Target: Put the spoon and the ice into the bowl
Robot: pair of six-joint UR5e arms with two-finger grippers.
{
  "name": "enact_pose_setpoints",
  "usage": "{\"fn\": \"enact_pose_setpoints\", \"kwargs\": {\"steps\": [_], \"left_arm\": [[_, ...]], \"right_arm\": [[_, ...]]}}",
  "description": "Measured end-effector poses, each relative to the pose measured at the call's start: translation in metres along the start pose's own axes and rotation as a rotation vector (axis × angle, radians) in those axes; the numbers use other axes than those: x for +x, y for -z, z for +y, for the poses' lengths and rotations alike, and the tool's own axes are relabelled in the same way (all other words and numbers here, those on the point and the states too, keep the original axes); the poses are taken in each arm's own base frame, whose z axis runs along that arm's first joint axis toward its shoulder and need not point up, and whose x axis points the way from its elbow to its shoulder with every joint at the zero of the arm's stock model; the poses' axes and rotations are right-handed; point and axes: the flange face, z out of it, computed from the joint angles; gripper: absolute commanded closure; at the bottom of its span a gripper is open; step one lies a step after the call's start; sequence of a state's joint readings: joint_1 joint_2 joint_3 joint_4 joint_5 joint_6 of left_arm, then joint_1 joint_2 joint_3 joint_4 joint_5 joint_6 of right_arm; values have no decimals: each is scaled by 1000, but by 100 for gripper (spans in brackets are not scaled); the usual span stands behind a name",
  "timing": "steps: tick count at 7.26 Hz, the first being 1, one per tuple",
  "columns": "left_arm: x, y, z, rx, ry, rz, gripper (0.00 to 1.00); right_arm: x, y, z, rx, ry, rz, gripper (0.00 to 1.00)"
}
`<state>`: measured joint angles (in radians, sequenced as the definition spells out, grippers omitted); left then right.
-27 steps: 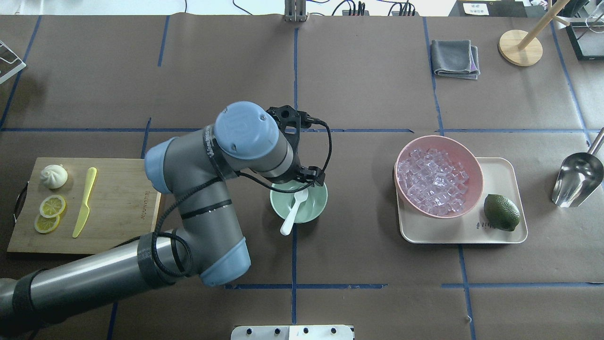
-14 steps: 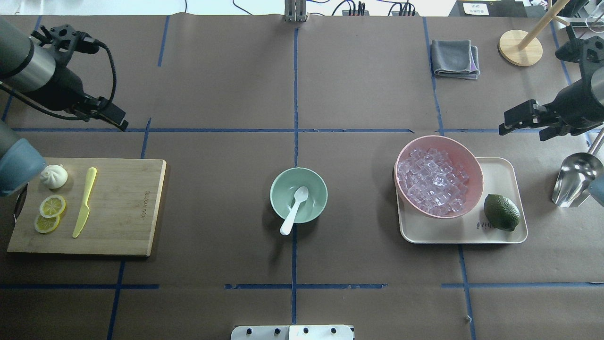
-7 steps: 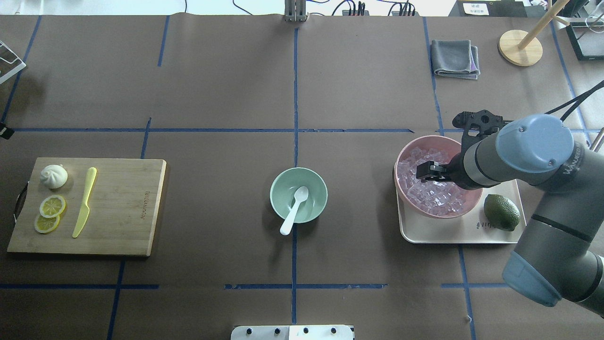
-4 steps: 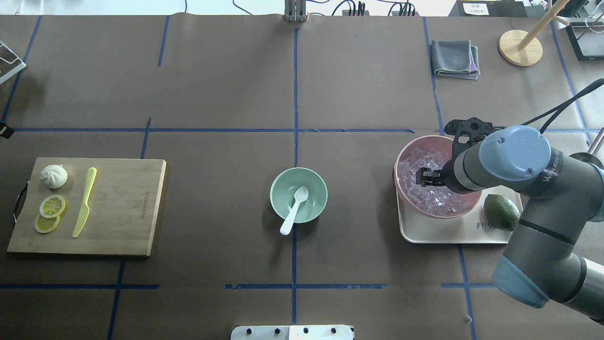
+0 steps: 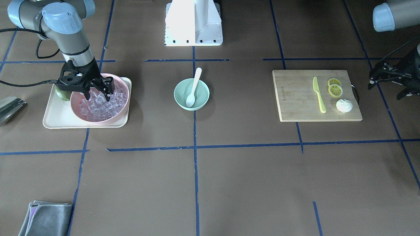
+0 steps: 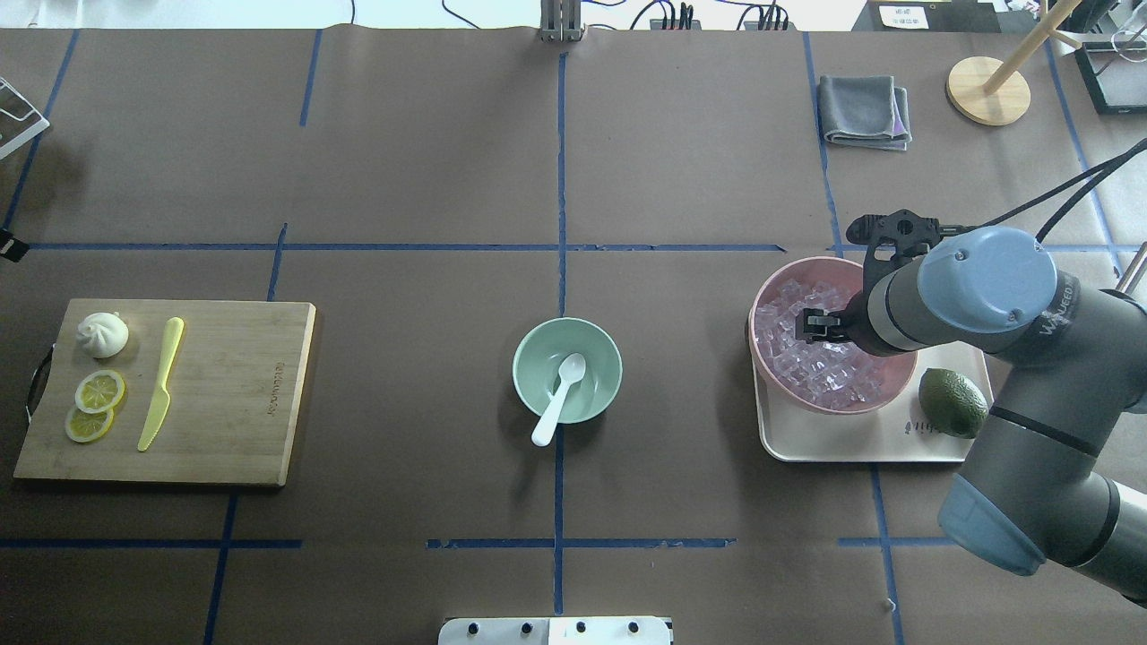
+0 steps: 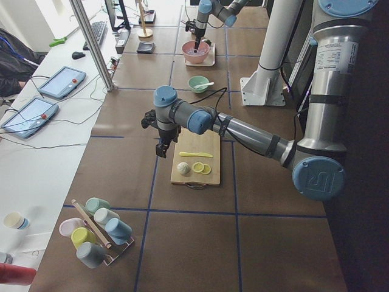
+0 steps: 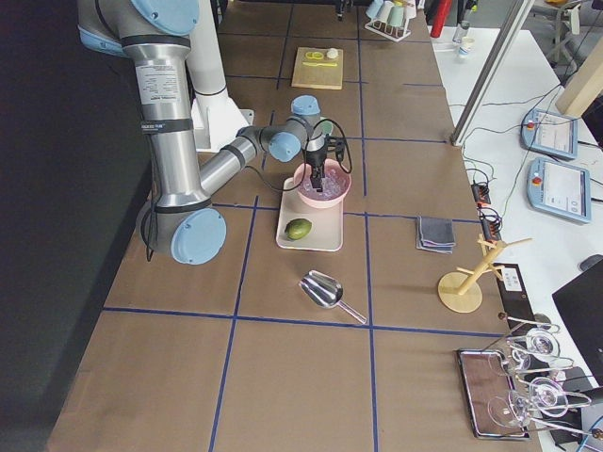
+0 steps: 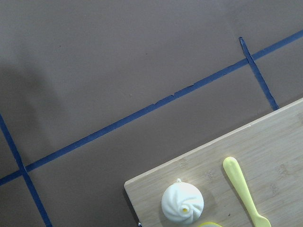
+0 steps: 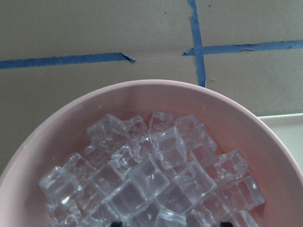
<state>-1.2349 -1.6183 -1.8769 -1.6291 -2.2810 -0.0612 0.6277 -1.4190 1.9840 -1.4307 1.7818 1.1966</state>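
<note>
The white spoon point(image 6: 560, 385) lies in the mint-green bowl point(image 6: 596, 358) at the table's middle, scoop inside and handle over the near rim; both also show in the front view, spoon point(image 5: 193, 87) and bowl point(image 5: 201, 95). No ice shows in this bowl. The clear ice cubes point(image 6: 789, 336) fill the pink bowl point(image 6: 789, 273). My right gripper point(image 5: 97, 95) is open, its fingers down among the ice point(image 5: 98, 108); I cannot see a cube between them. The right wrist view shows the cubes point(image 10: 147, 175) close up. My left gripper point(image 5: 384, 92) is open and empty, beside the cutting board.
The pink bowl sits on a cream tray point(image 6: 896, 439) with a lime point(image 6: 952, 403). A metal scoop point(image 6: 1093, 345) lies to its right. A cutting board point(image 6: 224, 394) on the left carries a yellow-green knife point(image 6: 161, 381), lemon slices and a bun. A grey cloth point(image 6: 865, 109) is at the back.
My left arm let go of the spoon in the green bowl and drew back to the far left. My right arm came in over the pink bowl and lowered its gripper into the ice.
</note>
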Motion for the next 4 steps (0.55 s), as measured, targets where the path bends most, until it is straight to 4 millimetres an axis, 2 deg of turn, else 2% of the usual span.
{"fn": "enact_pose_setpoints", "kwargs": {"steps": [4], "left_arm": [[-1,-1,0,-1,1,0,0]], "right_arm": [[-1,1,-1,2,1,-3,35]]}}
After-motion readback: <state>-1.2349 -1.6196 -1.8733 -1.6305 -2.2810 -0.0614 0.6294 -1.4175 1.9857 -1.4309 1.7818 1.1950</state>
